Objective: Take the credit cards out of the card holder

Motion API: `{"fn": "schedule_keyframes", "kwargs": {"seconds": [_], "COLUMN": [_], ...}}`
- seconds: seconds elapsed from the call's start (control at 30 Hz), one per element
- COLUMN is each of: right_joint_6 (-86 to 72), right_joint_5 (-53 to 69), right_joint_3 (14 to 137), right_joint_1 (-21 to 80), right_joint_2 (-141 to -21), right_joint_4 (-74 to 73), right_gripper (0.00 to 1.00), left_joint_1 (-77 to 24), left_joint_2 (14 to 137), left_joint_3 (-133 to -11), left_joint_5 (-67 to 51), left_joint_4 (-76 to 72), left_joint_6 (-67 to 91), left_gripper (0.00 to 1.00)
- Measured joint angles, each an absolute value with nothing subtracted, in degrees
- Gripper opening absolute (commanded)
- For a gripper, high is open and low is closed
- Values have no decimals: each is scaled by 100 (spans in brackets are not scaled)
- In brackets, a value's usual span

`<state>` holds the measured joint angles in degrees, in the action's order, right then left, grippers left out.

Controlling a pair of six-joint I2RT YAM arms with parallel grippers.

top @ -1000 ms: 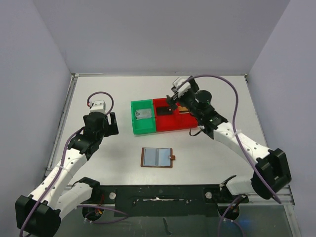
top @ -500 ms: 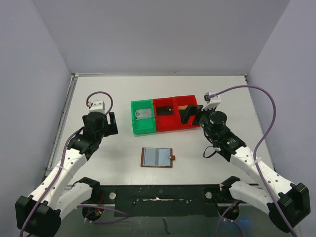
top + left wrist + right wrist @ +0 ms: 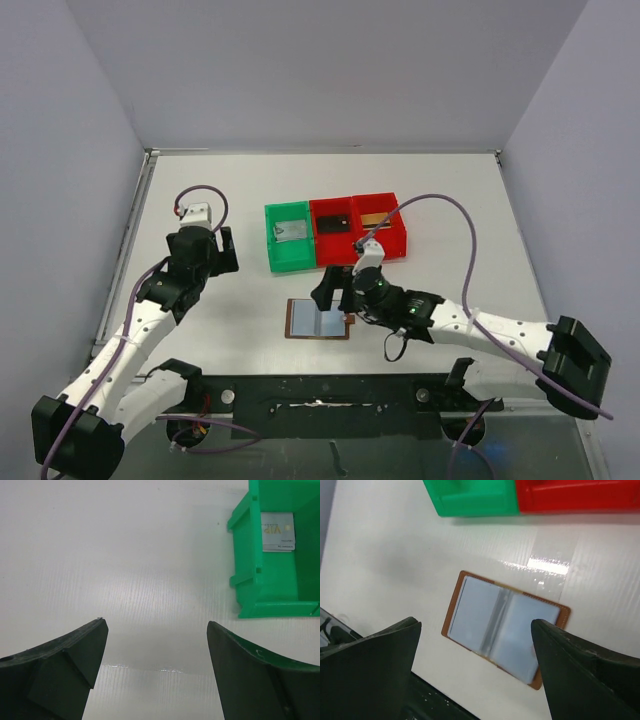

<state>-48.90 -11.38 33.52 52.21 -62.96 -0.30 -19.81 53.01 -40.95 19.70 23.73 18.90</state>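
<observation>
Card holder (image 3: 318, 320) lies open and flat on the table (image 3: 450, 190), close to the near edge, about mid-width, between the two arm bases. Brown rim, two pale blue-grey panels facing up, small tab on its right side.

Right gripper (image 3: 333, 295) hangs over the holder's right half, jaws spread wide, nothing between them. Not touching the holder. In the right wrist view the holder (image 3: 505, 630) sits between the two dark fingers (image 3: 375, 665), turned a little askew.

Left gripper (image 3: 228, 250) is well off to the left side of the table, near the left edge, jaws wide, nothing held. In its wrist view only bare table shows between the fingers (image 3: 65, 655).

Three bins stand in a row further back, around the table's centre: green bin (image 3: 272, 245) on the left, middle red bin (image 3: 335, 258), right red bin (image 3: 400, 235), walls touching. Silver card (image 3: 291, 230) lies flat in the green bin, print up; the left wrist view shows it (image 3: 277, 531) toward the bin's far end. Black card (image 3: 335, 224) lies in the middle red bin. Gold card (image 3: 373, 214) is in the right red bin at its far wall; can't tell if flat or leaning.

Holder is well apart from the bins, on their near side.
</observation>
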Motion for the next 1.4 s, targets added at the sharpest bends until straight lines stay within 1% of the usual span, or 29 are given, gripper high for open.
{"fn": "schedule_keyframes", "kwargs": {"seconds": [0.07,0.13,0.17,0.23,0.3,0.33,0.53,0.73,1.23,1.33,1.4], "right_joint_6": [-5190,-5443,-5559,-5774,-5878,-5902,-6042,-6112,-6128,-6160,-6195], "right_joint_5": [-1699,-2156,-2362,-2705,-2873,-2902,-2934,-2851,-2477,-2414,-2373], "right_joint_3": [3848,4320,4541,4987,5295,5391,5763,5872,6372,6377,6377], "right_joint_1": [5841,6163,6274,6475,6591,6626,6720,6709,6532,6477,6447], "right_joint_2": [-6831,-7332,-7572,-8055,-8429,-8569,-9216,-9448,-10088,-10226,-10339], "right_joint_4": [-523,-934,-1138,-1546,-1791,-1865,-2274,-2486,-2580,-2626,-2672], "right_gripper": [94,91,87,77,71,69,64,57,55,52,47], "left_joint_1": [-1975,-1975,-1975,-1966,-1964,-1964,-1949,-1942,-1940,-1940,-1940], "left_joint_2": [5301,5301,5301,5301,5299,5299,5295,5293,5293,5293,5293], "left_joint_3": [-4095,-4095,-4095,-4095,-4095,-4095,-4095,-4095,-4095,-4095,-4095], "left_joint_5": [1973,1973,1973,1975,1975,1975,1979,1992,1990,1990,1990], "left_joint_4": [2373,2373,2373,2373,2373,2373,2373,2373,2373,2373,2373], "left_joint_6": [1890,1890,1890,1890,1890,1892,1890,1890,1890,1890,1890], "left_gripper": [80,80,80,80,80,80,80,80,80,80,80]}}
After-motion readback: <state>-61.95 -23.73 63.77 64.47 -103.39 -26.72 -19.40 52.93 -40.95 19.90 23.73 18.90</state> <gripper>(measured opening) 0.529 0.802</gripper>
